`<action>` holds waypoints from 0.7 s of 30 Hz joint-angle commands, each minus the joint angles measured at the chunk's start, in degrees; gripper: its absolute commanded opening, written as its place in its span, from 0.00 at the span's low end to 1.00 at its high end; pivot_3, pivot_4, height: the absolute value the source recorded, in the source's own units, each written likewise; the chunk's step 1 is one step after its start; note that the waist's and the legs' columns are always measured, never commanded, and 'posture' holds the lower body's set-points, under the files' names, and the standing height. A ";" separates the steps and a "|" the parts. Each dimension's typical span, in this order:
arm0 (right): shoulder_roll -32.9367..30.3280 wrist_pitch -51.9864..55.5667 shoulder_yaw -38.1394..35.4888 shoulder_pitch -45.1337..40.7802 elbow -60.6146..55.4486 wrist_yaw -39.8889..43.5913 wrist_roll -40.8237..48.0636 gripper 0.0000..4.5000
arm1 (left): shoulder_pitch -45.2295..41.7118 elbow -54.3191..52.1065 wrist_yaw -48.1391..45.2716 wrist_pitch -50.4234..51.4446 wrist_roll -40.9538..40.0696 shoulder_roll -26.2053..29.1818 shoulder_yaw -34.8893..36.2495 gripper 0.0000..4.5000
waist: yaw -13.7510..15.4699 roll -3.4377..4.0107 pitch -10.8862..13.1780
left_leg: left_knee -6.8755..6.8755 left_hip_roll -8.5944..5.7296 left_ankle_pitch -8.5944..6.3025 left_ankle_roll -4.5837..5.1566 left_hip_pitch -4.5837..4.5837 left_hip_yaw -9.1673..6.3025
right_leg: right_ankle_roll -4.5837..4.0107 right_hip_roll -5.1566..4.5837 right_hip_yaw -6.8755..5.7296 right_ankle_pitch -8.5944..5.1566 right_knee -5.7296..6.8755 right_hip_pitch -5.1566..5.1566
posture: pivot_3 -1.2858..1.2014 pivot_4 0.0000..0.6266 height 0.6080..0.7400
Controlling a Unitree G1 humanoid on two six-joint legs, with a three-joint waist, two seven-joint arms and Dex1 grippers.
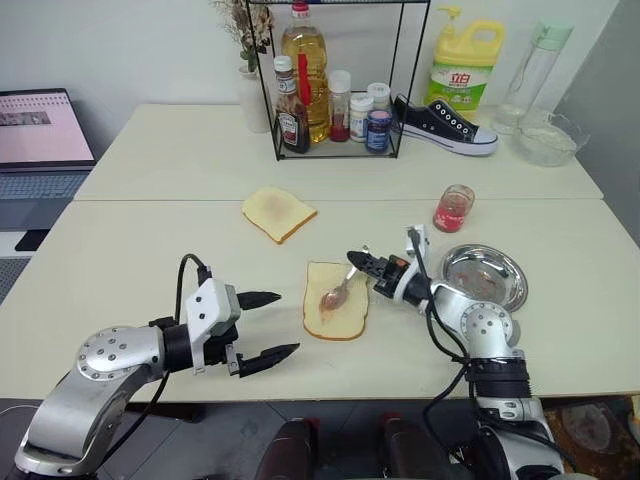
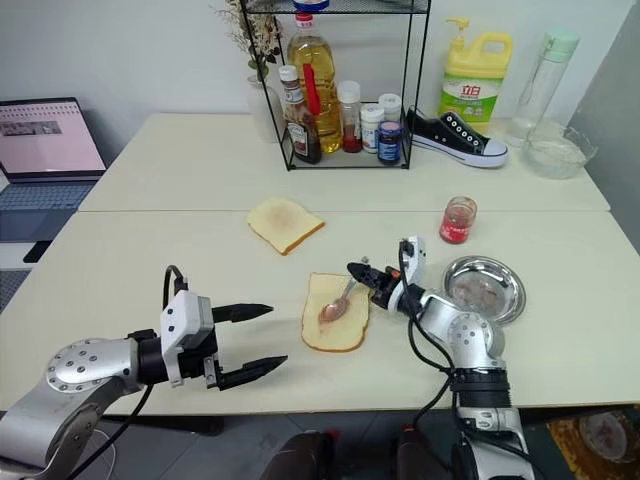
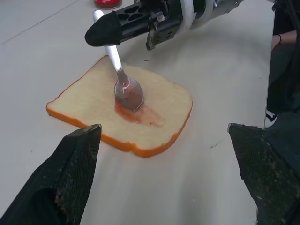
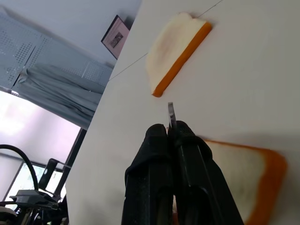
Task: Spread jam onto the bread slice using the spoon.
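My right gripper (image 1: 358, 260) is clamped on the spoon (image 1: 338, 291) by its handle, the bowl pressed onto the bread slice (image 1: 336, 300) where a red smear of jam (image 3: 138, 114) lies (a small patch, mid-slice). The slice sits near the counter's (image 1: 150, 250) front edge. My left gripper (image 1: 269, 326) hangs spread wide beside it, holding nothing. The jam jar (image 1: 453, 208) stands farther back.

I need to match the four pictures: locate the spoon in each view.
Left eye: spoon on the bread slice, centre.
Right eye: centre.
Left wrist: upper centre, bowl on red jam.
Right wrist: its handle tip above the right gripper.
Shared landmark: the bread slice.
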 commanded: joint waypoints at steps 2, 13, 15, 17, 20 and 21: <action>-1.42 2.09 -1.67 -0.87 -3.87 -0.42 1.92 0.00 | -0.72 -0.24 -0.76 -1.36 0.25 0.73 0.41 1.00 | -0.03 0.00 0.00 | 0.00 0.01 0.00 0.00 0.00 0.00 | 0.00 0.00 0.01 0.00 0.00 0.00 | 0.52 0.24 1.00; 6.12 2.63 -2.05 -4.94 -2.33 -4.76 4.49 0.00 | -1.96 -0.08 -0.37 -1.16 0.49 0.24 -0.26 1.00 | -0.15 0.00 0.00 | -0.02 0.03 0.00 0.00 -0.01 0.00 | 0.00 0.00 0.01 0.00 0.01 -0.04 | 0.52 0.24 1.00; 6.31 1.77 -1.51 -5.18 -0.88 -4.13 3.18 0.00 | -2.11 -0.13 -0.28 -1.03 0.48 0.24 -0.36 1.00 | -0.16 0.00 0.00 | -0.02 0.03 0.00 0.00 -0.01 0.01 | 0.00 0.01 0.01 0.00 0.01 -0.04 | 0.52 0.24 1.00; 5.73 1.07 -0.88 -4.99 0.23 -3.10 2.01 0.00 | -2.25 -0.22 -0.20 -0.88 0.47 0.25 -0.45 1.00 | -0.05 0.00 0.00 | -0.02 0.01 0.00 0.00 -0.01 0.01 | 0.00 0.00 0.01 0.00 0.01 -0.04 | 0.52 0.24 1.00; 3.62 -0.05 0.34 -3.49 1.32 -0.77 -0.36 0.00 | -1.85 -0.40 -0.43 -1.05 0.55 0.33 -0.60 1.00 | 0.03 0.00 0.00 | -0.01 -0.03 0.00 0.00 -0.01 0.01 | 0.00 0.00 0.00 0.00 -0.01 -0.03 | 0.52 0.24 1.00; 3.21 0.03 0.33 -3.02 1.20 -0.47 -0.53 0.00 | -1.65 -0.50 -0.57 -1.11 0.59 0.37 -0.70 1.00 | 0.01 0.00 0.00 | -0.01 -0.03 0.00 0.00 -0.01 0.01 | 0.00 -0.01 0.00 0.00 -0.01 -0.02 | 0.52 0.24 1.00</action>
